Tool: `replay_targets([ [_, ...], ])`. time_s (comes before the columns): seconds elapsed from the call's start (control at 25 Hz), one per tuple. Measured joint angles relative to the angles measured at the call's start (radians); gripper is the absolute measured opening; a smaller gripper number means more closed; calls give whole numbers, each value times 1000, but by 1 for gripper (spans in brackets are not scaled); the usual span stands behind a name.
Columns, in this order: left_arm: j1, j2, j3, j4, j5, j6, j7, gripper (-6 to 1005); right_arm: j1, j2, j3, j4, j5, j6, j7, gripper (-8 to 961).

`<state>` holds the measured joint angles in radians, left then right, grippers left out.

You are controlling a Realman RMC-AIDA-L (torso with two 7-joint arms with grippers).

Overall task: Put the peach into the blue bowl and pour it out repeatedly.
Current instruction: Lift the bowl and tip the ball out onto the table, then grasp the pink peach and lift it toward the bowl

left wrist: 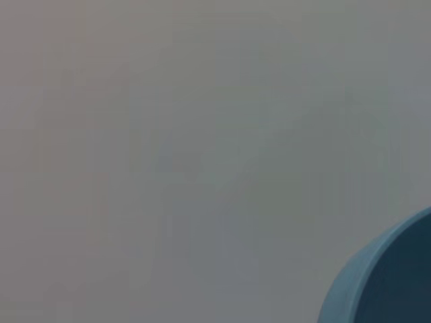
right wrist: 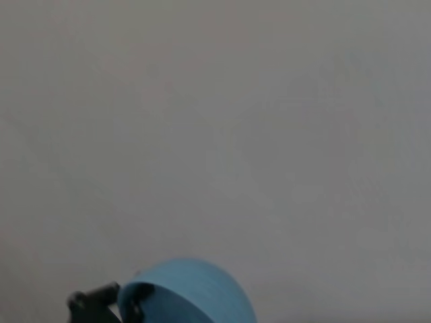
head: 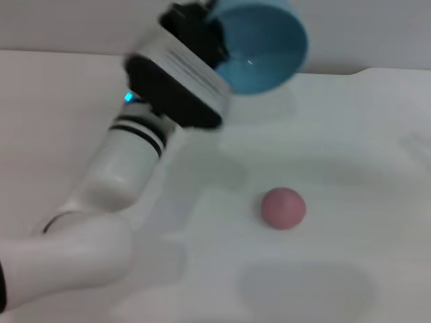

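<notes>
The blue bowl [head: 266, 50] is held up at the back of the table, tipped on its side with its opening facing the front right. Its inside looks empty. My left gripper [head: 212, 30] is shut on the bowl's left rim, and the left arm reaches in from the lower left. The pink peach [head: 283, 208] lies alone on the white table, in front of and below the bowl. The bowl's edge shows in the left wrist view [left wrist: 397, 282]. The right wrist view shows the bowl [right wrist: 188, 293] with the left gripper [right wrist: 101, 303] on it. My right gripper is out of view.
The white table [head: 350, 148] runs across the whole view, with a pale wall behind it. The left arm's white forearm [head: 128, 161] crosses the left half of the table.
</notes>
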<state>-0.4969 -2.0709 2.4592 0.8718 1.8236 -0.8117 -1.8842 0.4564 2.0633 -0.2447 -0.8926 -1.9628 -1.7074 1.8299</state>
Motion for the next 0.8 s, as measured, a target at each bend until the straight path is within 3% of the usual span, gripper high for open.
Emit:
replay_targets([
  [0.08,68,7,-133,120,-69,123,-3,1,-19,0,6,123,140,23,-209,471],
  [0.16,90,7,-180,157,-74,184,-3,1,-22,0,5,149,169,32,-253,473],
  [0.4,215,10,-542,314,-172,747,-14,0,3,0,-65,186,143,162,-308,481],
  [0.56,249,13,-755,325,-228,1043,-98,0,28,0,-160,189,136,280,-308,487],
  [0.64,246,18,-955,280,-220,1328,-240,0,41,0,-230,190,135,340,-307,490],
  [0.76,239,21,-1057,251,-196,1470,-313,-1,71,0,-400,189,127,451,-300,523],
  [0.8,236,22,-1129,238,-154,1558,-361,-1,71,0,-400,189,127,451,-300,538],
])
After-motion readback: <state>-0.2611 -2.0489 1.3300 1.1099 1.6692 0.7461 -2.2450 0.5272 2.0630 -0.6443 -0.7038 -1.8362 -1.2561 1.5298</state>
